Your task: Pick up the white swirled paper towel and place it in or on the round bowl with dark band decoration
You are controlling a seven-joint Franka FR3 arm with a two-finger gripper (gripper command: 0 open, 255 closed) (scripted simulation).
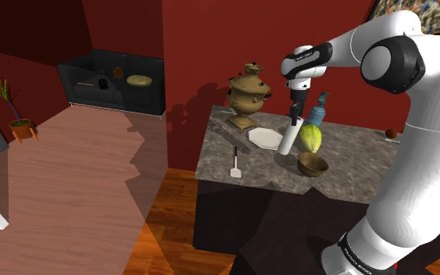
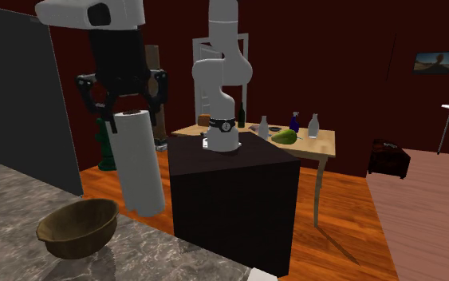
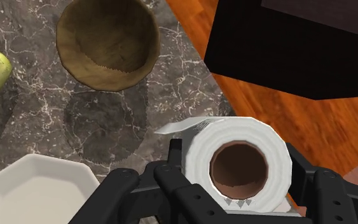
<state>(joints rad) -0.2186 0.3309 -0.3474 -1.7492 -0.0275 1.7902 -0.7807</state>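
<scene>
My gripper (image 1: 295,116) is shut on the top of a white paper towel roll (image 1: 289,141), which hangs upright from it over the marble counter (image 1: 234,148). The second exterior view has the gripper (image 2: 124,110) clasping the roll (image 2: 139,164), whose lower end is about level with the rim of the brown round bowl (image 2: 77,227) beside it. In the wrist view the roll (image 3: 199,149) is seen end on, with its brown core between my fingers (image 3: 171,170). The bowl (image 3: 107,41) stands apart from it on the counter, and nothing lies in it. In the shoulder view the bowl (image 1: 313,164) sits near the counter's front edge.
A green gourd (image 1: 311,138) stands right behind the bowl, and a white plate (image 1: 263,137) lies at the roll's other side. A brass samovar (image 1: 247,95), a blue bottle (image 1: 320,109) and a spatula (image 1: 235,164) are also on the counter. My dark stand (image 2: 230,199) is apart from it.
</scene>
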